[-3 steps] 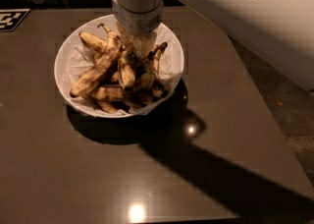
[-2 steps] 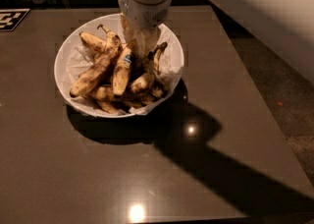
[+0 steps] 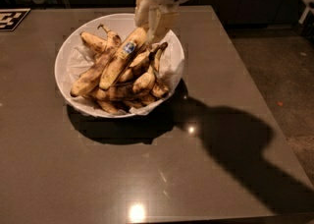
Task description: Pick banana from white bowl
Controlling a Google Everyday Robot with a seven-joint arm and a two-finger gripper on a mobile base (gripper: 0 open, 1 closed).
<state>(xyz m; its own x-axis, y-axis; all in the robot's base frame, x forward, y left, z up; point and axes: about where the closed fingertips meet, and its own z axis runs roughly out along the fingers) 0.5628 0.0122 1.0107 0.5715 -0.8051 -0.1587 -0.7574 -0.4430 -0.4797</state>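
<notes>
The white bowl [image 3: 63,66] with crinkled white lining sits on the dark table, left of middle. It holds several brown-blotched bananas. The banana [image 3: 117,63] with the blue oval sticker lies on top of the pile, tilted, its upper right end raised. My gripper [image 3: 150,27] hangs from the top of the view over the bowl's far right side. Its cream fingers [image 3: 162,21] are shut on that raised end. The banana's lower end still rests among the others.
Other unstickered bananas [image 3: 142,83] fill the bowl. A black-and-white tag [image 3: 12,18] lies at the table's far left corner. The table's right edge [image 3: 255,85] drops to the floor. The arm's shadow falls across the table's right front.
The gripper has risen out of the pile, and the stickered banana's end has come up with it, now tilted above the other bananas.
</notes>
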